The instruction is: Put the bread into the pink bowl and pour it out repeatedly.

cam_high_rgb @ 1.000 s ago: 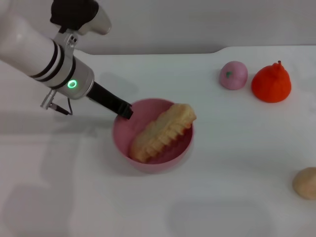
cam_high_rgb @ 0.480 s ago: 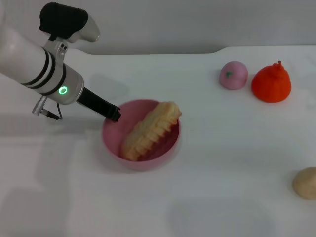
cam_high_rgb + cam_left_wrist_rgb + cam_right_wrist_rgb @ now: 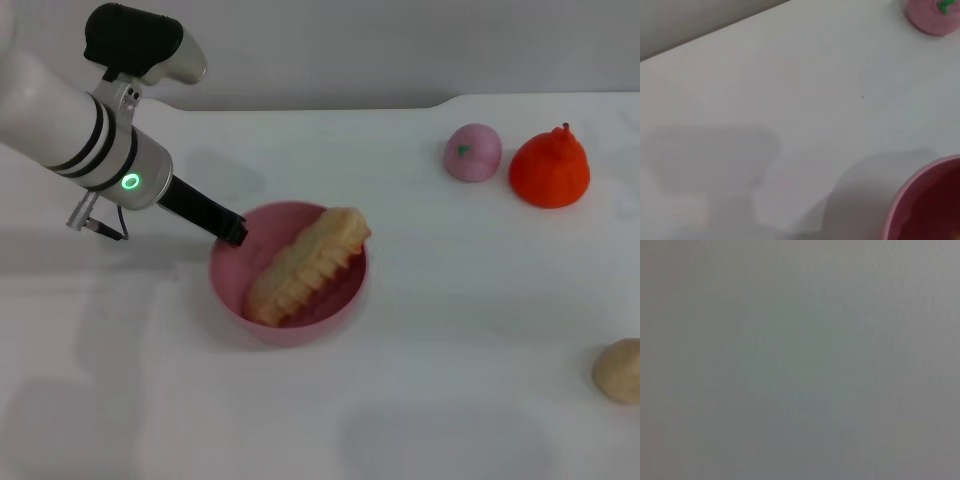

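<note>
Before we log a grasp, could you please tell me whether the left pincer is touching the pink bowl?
Touching: in the head view the left pincer sits on the pink bowl at its rim, with no gap showing.

beige lump (image 3: 619, 370) cut off, right wrist view blank

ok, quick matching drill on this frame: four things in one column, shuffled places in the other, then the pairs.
Things:
1. bread
2. left gripper
3. orange toy fruit
4. beige lump

Places:
A. table's right edge, near side
B. at the pink bowl's left rim
C. lying across the bowl, one end over the rim
D. right of the small pink ball

Pairs: 1-C, 2-B, 3-D, 4-A
</note>
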